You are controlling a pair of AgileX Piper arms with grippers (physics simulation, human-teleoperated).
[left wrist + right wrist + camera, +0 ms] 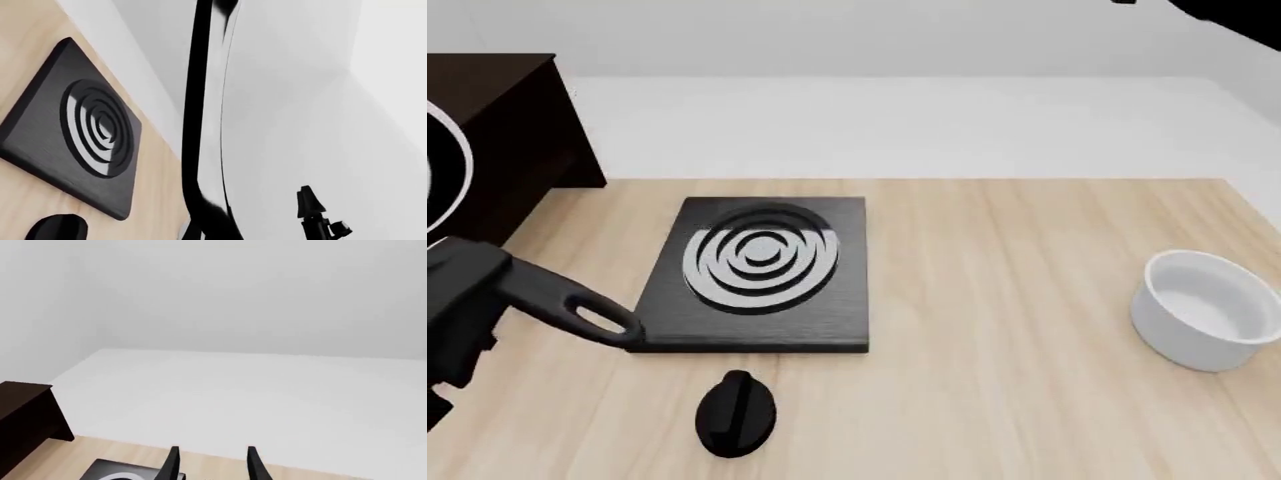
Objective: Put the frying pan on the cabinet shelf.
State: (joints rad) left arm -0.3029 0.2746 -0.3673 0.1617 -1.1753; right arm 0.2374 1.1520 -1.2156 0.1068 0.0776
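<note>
Frying pan [443, 180]: rigid, glossy, likely slippery; we hold it aloft by its handle [561, 300], left end effector [461, 300] clamped there, beside cabinet shelf [507, 120]. Right end effector [212, 462]: parted, empty.

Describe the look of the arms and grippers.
Everything visible is plain black. The right gripper has two thin, flat fingers tapering to points. The left arm shows as a blocky matte black body at the front view's edge. No cables or markings are visible.
</note>
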